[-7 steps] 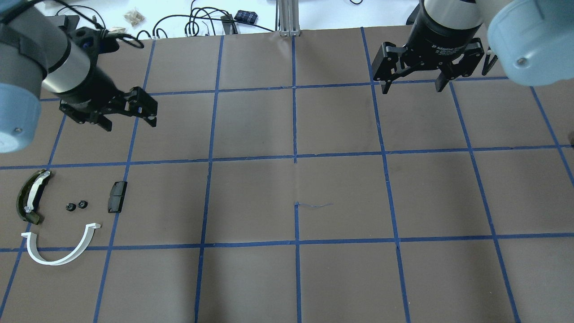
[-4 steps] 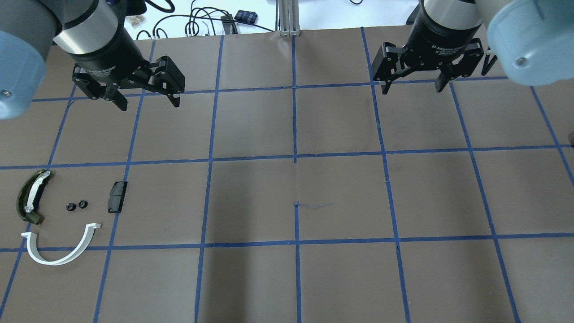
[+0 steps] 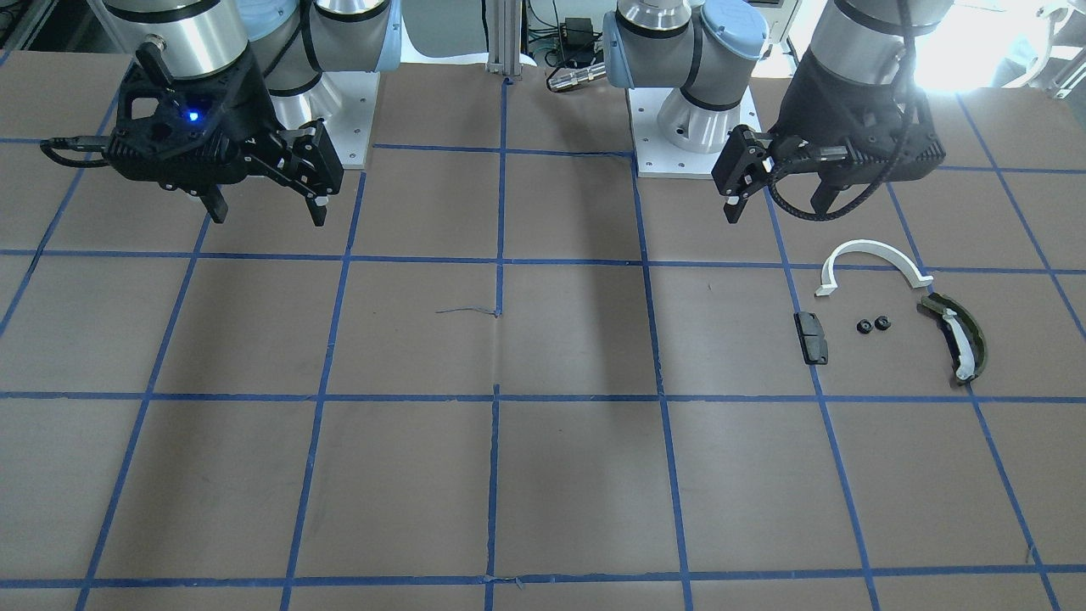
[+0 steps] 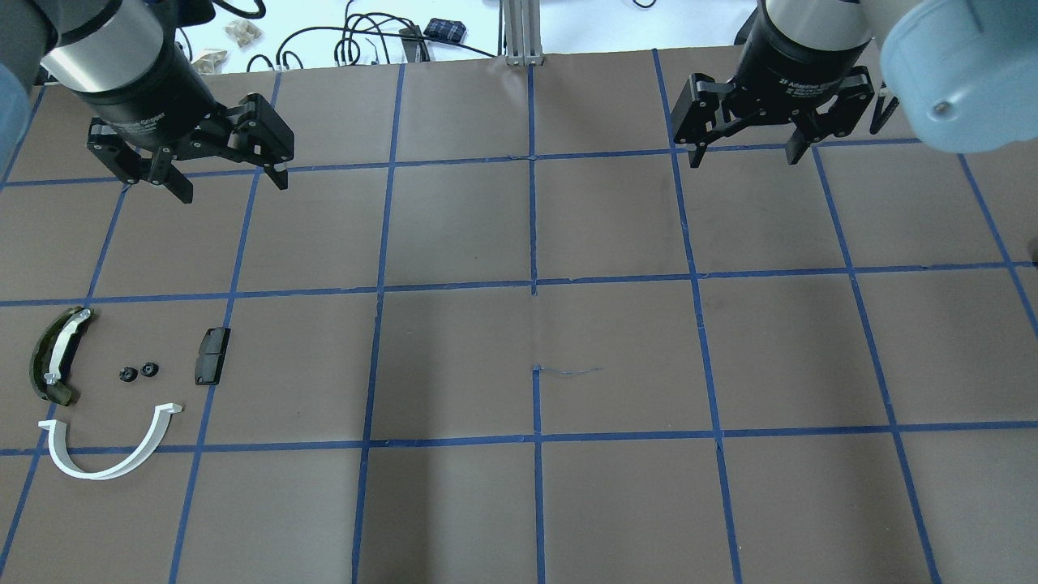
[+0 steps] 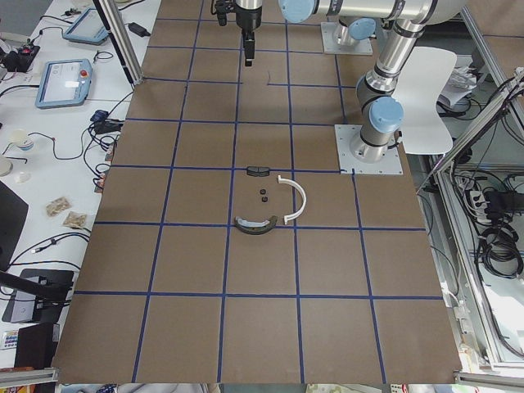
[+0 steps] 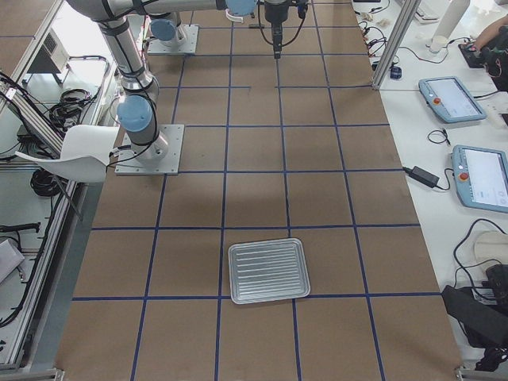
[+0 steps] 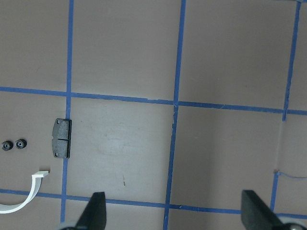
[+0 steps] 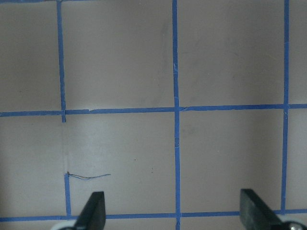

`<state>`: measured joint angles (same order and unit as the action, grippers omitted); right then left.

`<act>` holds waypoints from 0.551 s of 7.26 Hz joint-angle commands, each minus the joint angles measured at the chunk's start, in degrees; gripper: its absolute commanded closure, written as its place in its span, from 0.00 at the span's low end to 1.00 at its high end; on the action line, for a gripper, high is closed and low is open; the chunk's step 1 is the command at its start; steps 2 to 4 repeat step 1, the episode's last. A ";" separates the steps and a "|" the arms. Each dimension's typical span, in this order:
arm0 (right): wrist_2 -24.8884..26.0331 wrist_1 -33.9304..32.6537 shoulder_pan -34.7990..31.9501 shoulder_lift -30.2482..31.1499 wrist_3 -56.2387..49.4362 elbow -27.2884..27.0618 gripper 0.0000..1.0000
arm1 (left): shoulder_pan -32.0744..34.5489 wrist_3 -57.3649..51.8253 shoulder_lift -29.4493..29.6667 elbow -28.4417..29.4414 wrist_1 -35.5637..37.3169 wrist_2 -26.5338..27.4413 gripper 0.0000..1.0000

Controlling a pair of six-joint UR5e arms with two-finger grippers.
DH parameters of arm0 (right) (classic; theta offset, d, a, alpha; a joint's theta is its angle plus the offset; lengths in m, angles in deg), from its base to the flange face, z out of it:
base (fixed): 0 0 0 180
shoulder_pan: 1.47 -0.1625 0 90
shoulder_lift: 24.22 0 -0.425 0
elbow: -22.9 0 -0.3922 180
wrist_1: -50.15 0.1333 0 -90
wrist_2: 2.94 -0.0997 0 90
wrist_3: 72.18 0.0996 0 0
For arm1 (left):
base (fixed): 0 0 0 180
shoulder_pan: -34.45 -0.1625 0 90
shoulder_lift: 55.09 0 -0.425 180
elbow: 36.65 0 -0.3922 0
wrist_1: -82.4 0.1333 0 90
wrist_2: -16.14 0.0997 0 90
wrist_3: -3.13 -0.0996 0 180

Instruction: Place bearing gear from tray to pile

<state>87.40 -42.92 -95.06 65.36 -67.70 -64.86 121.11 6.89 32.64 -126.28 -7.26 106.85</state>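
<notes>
Two small black bearing gears [image 4: 138, 371] lie on the table in the pile, between an olive-green curved piece [image 4: 55, 355] and a black block [image 4: 212, 355], above a white half-ring [image 4: 109, 450]. The pile also shows in the front view, with the gears [image 3: 872, 324] at its middle. The left wrist view shows the block [image 7: 62, 138] and gears [image 7: 13, 144]. My left gripper [image 4: 233, 187] is open and empty, above and beyond the pile. My right gripper [image 4: 746, 161] is open and empty at the far right. The metal tray [image 6: 269, 271] looks empty.
Blue tape lines grid the brown table. A thin scrap of thread [image 4: 568, 371] lies near the centre. Cables and small items lie past the far edge [image 4: 365, 36]. The arm bases [image 3: 687, 127] stand on the robot's side.
My left gripper has swung up and away from the pile toward the far edge, staying open. The right arm and the pile have not moved.
</notes>
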 commanded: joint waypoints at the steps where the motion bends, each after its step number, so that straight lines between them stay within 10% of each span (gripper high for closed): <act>1: 0.01 0.00 0.16 -0.19 0.00 0.14 0.00 | 0.00 -0.16 0.07 -0.19 0.18 -0.45 0.00; 4: 0.01 0.00 0.16 -0.19 0.00 0.14 0.00 | 0.00 -0.16 0.07 -0.19 0.18 -0.45 0.00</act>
